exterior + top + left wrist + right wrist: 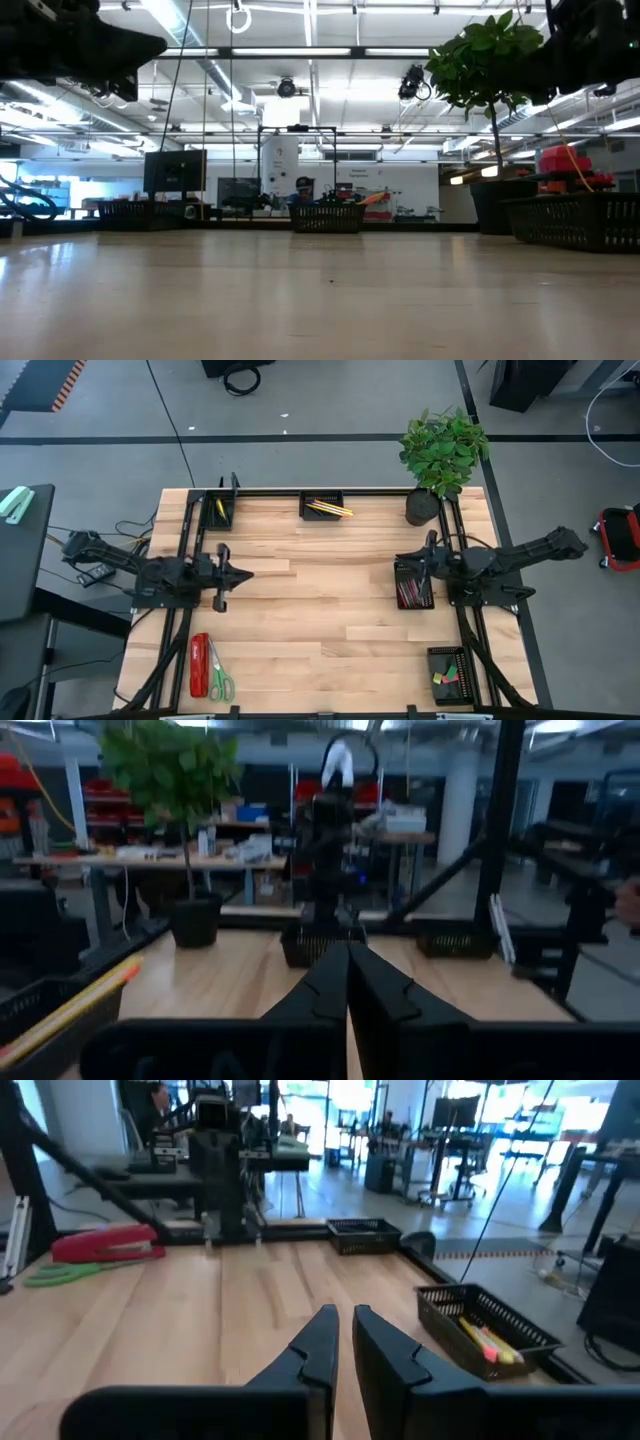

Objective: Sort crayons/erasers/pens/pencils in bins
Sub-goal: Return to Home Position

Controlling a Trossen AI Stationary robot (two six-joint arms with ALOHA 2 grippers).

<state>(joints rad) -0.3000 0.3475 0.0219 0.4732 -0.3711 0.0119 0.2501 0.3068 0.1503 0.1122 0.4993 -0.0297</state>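
1. Taking the plant pot (421,508) at the table's far right corner as the marker: the pencils (328,508) lie in a bin (322,505) well to its left along the far edge, their long axes running roughly along that edge, slightly slanted.
2. Farther left again, at the far left corner, another bin (220,510) holds a few thin yellow sticks; what they are is hard to make out.
3. Just in front of the pot, a third bin (413,584) holds dark and reddish sticks lying front to back; the right arm partly covers it.
4. Along the same side, at the near corner, the fourth bin (449,676) holds the erasers (446,678), small bright blocks.
5. The left gripper (243,574) hovers over the left side of the table, well away from the pot, fingers pressed together, holding nothing.
6. The right gripper (403,561) sits over the third bin, fingers nearly together, empty.
7. A red stapler (199,664) and green scissors (219,678) lie at the near left corner.
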